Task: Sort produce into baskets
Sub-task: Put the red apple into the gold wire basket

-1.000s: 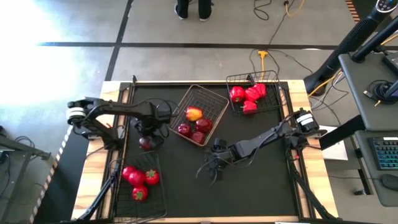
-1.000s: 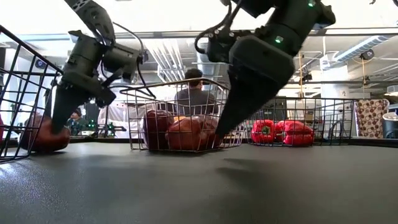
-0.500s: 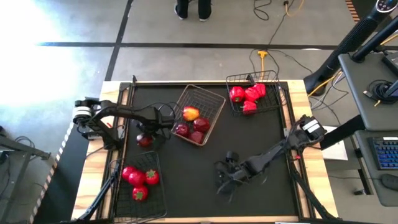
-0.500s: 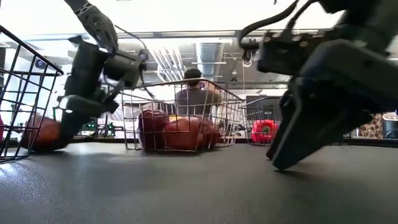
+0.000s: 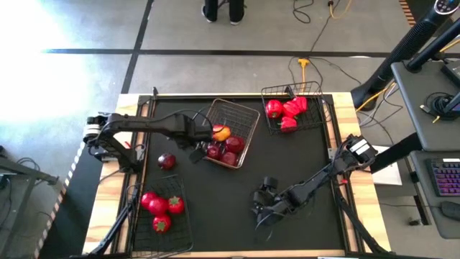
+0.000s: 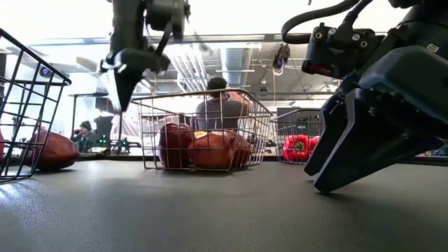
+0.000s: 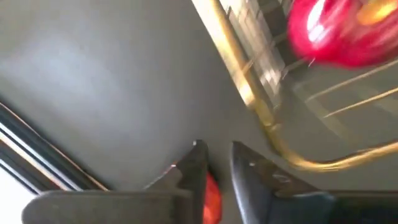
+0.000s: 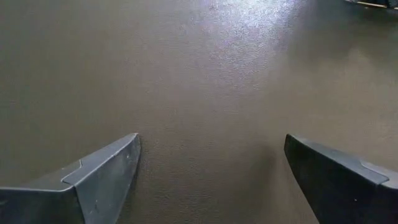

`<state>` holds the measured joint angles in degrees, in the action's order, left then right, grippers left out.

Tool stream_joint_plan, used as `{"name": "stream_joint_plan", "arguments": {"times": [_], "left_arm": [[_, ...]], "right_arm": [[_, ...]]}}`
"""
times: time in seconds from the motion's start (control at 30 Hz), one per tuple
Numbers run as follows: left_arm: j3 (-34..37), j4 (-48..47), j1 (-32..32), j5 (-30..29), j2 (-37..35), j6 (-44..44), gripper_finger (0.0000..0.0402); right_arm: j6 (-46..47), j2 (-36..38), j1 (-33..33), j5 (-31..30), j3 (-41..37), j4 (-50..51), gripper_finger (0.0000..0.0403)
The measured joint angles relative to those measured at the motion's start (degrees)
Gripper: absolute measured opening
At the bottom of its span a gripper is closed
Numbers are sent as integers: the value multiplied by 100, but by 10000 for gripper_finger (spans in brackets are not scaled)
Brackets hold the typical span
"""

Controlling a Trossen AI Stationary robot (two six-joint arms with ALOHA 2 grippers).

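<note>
High view: my left gripper [image 5: 198, 153] slightly open, empty, beside silver basket [image 5: 246, 137]; apple [image 5: 166, 161] loose on mat. Right gripper [image 5: 263, 216] wide open, idle. Risk: snagging basket wire.

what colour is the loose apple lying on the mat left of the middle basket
Dark red; the loose apple shows best in the high view, beside the silvery basket.

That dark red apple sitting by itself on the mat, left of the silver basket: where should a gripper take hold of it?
Probably from straight above, fingers closing across its widest middle. The lone apple is round, sits on open mat with free space on every side, and touches neither the silver basket nor the black basket. The left gripper, slightly open and empty, is nearest.
</note>
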<state>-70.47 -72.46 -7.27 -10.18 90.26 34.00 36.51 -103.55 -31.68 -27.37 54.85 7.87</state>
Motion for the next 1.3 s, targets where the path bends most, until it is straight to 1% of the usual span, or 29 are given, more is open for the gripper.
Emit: {"name": "stream_joint_plan", "arguments": {"times": [0.1,0.2,0.3,0.5,0.67,0.73,0.93,1.1,1.2,1.3], "left_arm": [[-377,-67,88,-310,0,3,26],[-489,-207,112,-373,0,24,19],[-371,-410,110,-350,0,64,30],[167,-512,226,-390,0,229,73],[624,-526,410,-380,0,405,114],[751,-516,465,-271,0,543,136],[1070,-499,546,102,0,795,221],[1310,-500,527,283,0,1031,296],[1366,-467,529,420,0,1079,328],[1363,-303,535,523,0,1153,350]], "right_arm": [[-2,-2,0,-13,0,-6,393],[-4,-3,0,-29,0,-8,393],[-4,-4,0,-35,0,-8,393],[-6,-7,0,-55,-9,-12,393],[-6,-7,2,-62,-17,-17,393],[-6,-7,2,-66,-19,-17,393],[-6,-7,2,-68,-20,-19,393],[-8,-7,4,-70,-22,-28,393],[-11,-7,4,-70,-22,-31,393],[-48,-7,7,-72,-22,-52,393]]}}
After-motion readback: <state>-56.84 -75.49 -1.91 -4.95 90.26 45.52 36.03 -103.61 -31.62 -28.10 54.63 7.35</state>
